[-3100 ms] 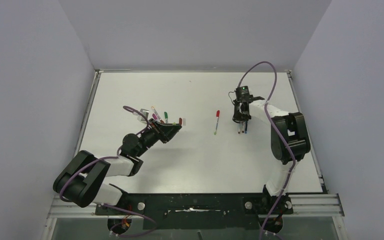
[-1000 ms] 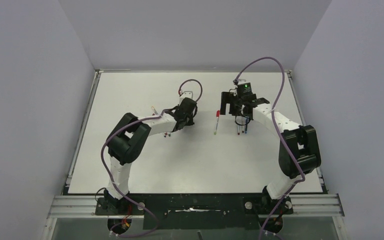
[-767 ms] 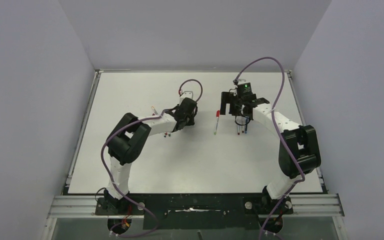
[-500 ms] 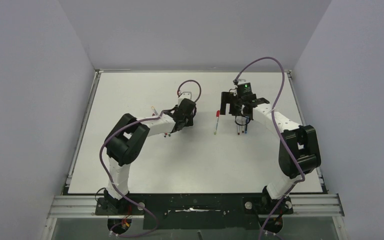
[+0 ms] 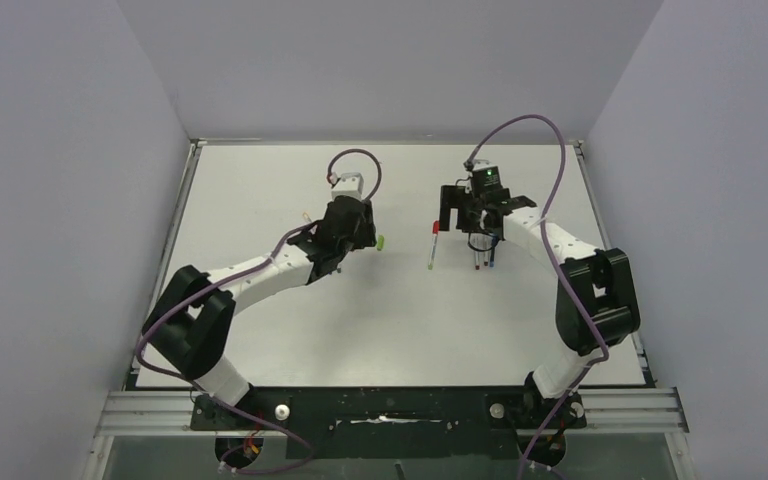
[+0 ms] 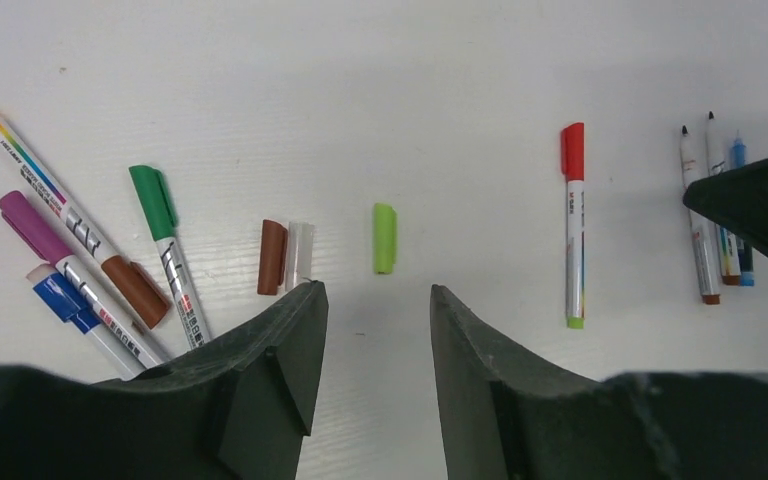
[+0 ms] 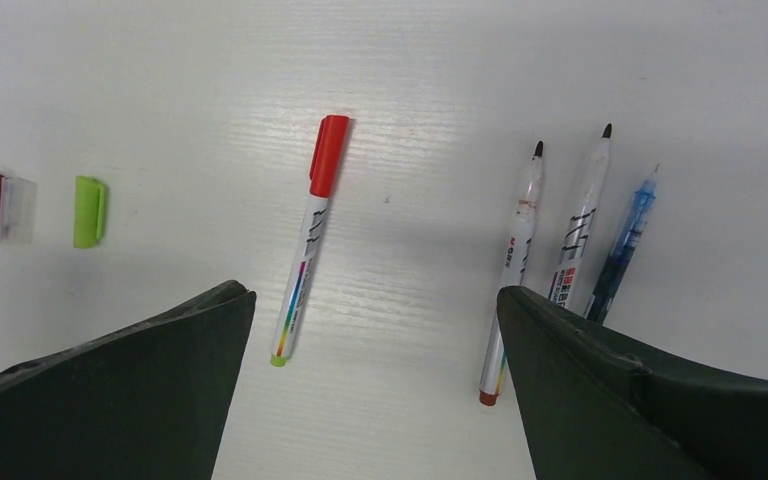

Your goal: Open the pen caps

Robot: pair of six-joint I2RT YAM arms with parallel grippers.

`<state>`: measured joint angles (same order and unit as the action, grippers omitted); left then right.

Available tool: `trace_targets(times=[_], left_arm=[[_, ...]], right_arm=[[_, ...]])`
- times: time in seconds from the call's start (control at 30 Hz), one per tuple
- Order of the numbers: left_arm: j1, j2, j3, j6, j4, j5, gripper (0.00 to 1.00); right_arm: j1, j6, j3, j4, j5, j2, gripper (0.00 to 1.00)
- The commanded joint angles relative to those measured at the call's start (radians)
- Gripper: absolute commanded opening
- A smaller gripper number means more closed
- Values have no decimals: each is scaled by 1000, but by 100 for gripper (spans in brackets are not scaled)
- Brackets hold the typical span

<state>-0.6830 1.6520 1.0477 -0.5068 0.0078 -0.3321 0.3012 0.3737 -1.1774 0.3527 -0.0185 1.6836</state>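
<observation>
Currently, the left gripper [image 6: 374,296] hovers over the table [image 6: 410,60] with its jaws partly apart and nothing between them. A lime cap [image 6: 385,238] lies loose on the table at the centre of the left wrist view, just beyond the gap between the jaws. Left of it, a brown cap [image 6: 272,257] and a clear cap [image 6: 302,252] lie side by side, touching. At the left of that frame, four capped pens lie in a loose cluster: a green-capped pen [image 6: 167,250], a purple-capped pen [image 6: 30,228], a blue-capped pen [image 6: 60,297] and a brown-capped pen [image 6: 60,205].

The right gripper [image 7: 375,295] has its jaws spread wide and holds nothing. In the right wrist view, a red-capped pen [image 7: 308,235] lies on the table at upper centre, framed by the two jaws and touching neither. At the right of that frame, three uncapped pens [image 7: 585,225] lie close together, two with dark tips and one blue. In the top view, the red-capped pen lies between the two grippers, nearer the right one.
</observation>
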Motion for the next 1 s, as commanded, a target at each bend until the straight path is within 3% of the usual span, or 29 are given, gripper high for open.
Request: trace_targets(times=[0.0,0.33,0.57,0.97], left_arm=[[-6,-106,-94,19,132,27,43],[-23,-179,-172,10,169,53,44],[-50,-146,-298,56,351,-21,44],[-44,-121,-316,55,389,-8,44]], right_arm=[[17,-8,-24,-18,-26,21,98],[50,-13,-56,1,-61,85,99],[81,1,-79,-2,-85,119,89],[152,33,-170,73,-182,201,74]])
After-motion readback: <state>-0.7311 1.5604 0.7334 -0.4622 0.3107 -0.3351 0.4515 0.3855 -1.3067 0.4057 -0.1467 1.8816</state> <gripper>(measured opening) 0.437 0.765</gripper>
